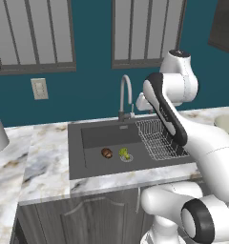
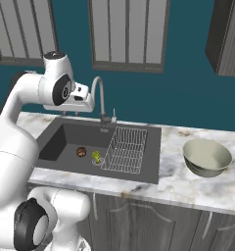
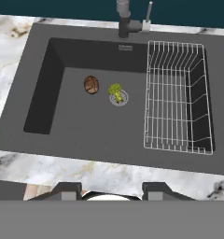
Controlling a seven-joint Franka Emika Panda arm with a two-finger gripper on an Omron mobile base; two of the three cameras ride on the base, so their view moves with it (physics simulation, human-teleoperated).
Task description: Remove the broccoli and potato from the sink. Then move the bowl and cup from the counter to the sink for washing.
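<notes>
Sitting low in the sink are the potato and the broccoli, close side by side — the broccoli right on the round drain. A wire rack fills the sink's right part. The bowl rests on the marble desk, well off to the right of the sink. High in front of the sink hangs the pincer (its two tips stand apart) — nothing is between them.
</notes>
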